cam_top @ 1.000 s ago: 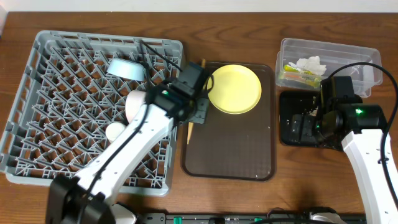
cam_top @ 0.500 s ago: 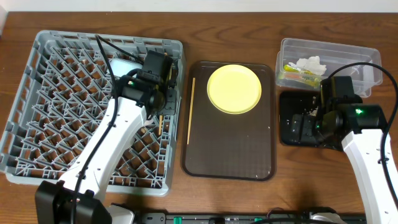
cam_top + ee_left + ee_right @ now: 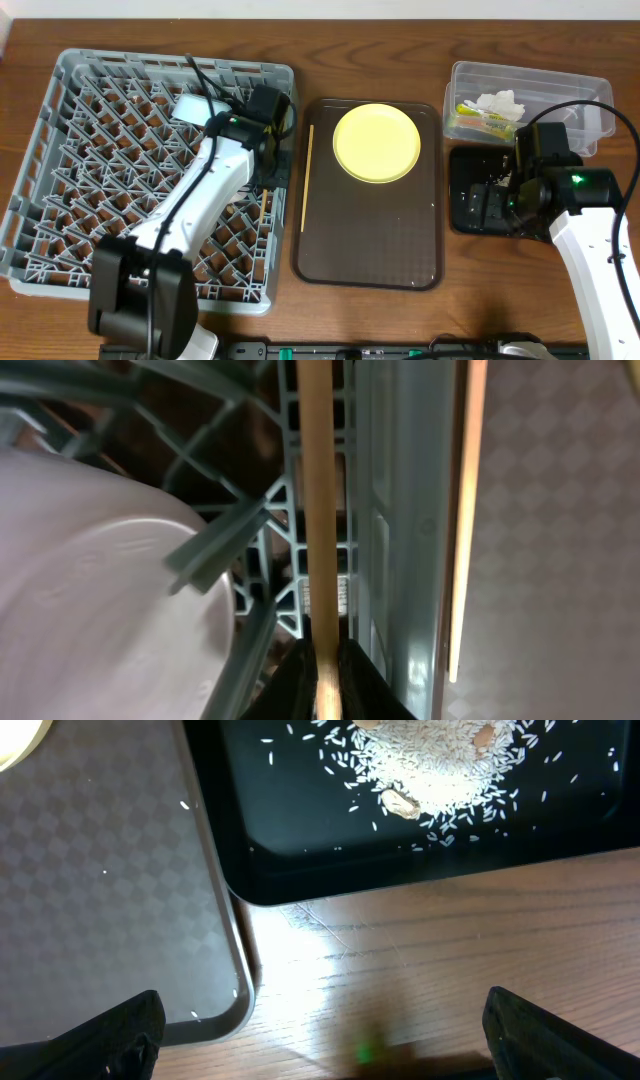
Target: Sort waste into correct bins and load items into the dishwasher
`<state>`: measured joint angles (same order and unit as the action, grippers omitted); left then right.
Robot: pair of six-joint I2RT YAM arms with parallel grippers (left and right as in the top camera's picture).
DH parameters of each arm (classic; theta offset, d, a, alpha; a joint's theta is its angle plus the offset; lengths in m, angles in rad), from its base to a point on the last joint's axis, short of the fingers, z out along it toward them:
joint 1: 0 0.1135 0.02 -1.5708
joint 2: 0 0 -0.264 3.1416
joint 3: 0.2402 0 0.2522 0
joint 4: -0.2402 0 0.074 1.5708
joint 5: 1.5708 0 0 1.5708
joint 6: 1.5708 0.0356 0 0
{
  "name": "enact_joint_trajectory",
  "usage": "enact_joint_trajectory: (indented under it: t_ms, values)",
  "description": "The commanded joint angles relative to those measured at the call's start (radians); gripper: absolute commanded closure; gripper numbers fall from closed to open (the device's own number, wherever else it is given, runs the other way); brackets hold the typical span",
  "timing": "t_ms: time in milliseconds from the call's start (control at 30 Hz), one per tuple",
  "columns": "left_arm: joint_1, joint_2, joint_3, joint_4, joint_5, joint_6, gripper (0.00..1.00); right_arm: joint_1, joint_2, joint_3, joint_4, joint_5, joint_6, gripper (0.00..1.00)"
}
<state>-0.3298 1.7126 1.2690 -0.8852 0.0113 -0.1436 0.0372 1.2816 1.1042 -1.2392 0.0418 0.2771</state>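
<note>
Though hidden overhead, chopstick [image 3: 320,510] seemingly pinched.

On the left of the table [image 3: 470,30], dish rack [image 3: 40,230]; just right of it, serving tray [image 3: 370,250]. Well to the right, plastic tub [image 3: 595,100] at the back, shallow tray [image 3: 458,215] just in front of it.

On the serving tray: plate [image 3: 376,142] at the back, chopstick [image 3: 307,175] lengthwise along the left rim.

In the tub: wrapper [image 3: 478,121], tissue [image 3: 500,101] just behind it.

In the shallow tray: rice scraps [image 3: 440,765].

In the rack: bowl [image 3: 197,106] near the back, right of centre. Small bowl [image 3: 90,600] by the right wall. Second chopstick [image 3: 320,510] over the lattice between small bowl and wall, pinched in the left gripper [image 3: 325,670].
</note>
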Motion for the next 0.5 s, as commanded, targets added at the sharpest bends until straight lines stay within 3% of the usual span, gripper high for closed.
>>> enact_joint_trajectory:
  t_ms: [0,33,133,467]
  values:
    - [0.003,0.025,-0.009,0.000,0.004,0.013,0.86,-0.008,-0.012,0.014,-0.003,0.006,-0.012,0.01]
    - [0.003,0.025,-0.009,0.000,0.003,0.013,0.83,-0.008,-0.012,0.014,-0.003,0.006,-0.012,0.01]
    - [0.004,0.020,-0.007,0.000,0.003,0.013,0.54,-0.008,-0.012,0.014,-0.003,0.006,-0.012,0.01]
    - [0.001,-0.134,0.016,0.016,0.017,0.013,0.51,-0.008,-0.012,0.014,-0.002,0.006,-0.012,0.01]
